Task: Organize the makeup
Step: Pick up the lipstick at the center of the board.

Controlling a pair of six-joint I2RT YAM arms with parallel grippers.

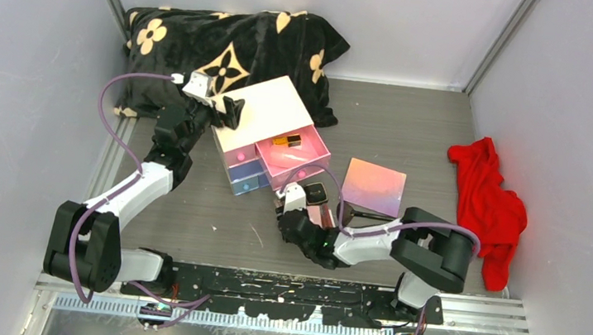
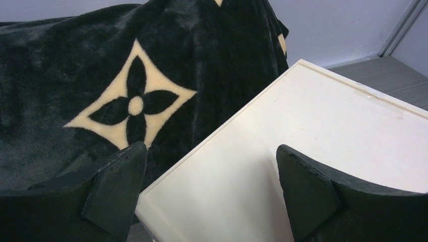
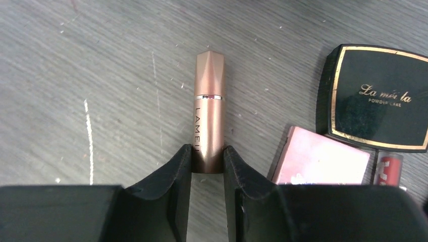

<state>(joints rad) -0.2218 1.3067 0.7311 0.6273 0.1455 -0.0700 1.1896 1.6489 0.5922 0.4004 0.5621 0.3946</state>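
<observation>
Near the middle of the table (image 1: 413, 130), toward its near edge, the right arm bends low and to the left. The right gripper (image 3: 208, 155) pinches the lower end of a rose-gold tube (image 3: 209, 101), with a black compact (image 3: 378, 98) and a pink compact (image 3: 323, 162) near it. Toward the far left corner, the left arm reaches forward, and the left gripper (image 2: 209, 166) is spread wide above the white chest (image 2: 303, 141).

A blanket (image 1: 207, 37) fills the far left corner of the counter (image 1: 398, 120). Just before it stands a chest of drawers (image 1: 262, 110), with one drawer (image 1: 298, 161) pulled out and small things in it. A palette (image 1: 374, 186) lies right of the chest, and a cloth (image 1: 485, 204) lies at the right edge. Toward the near edge, a tube (image 3: 208, 111) lies beside a compact (image 3: 376, 98).
</observation>
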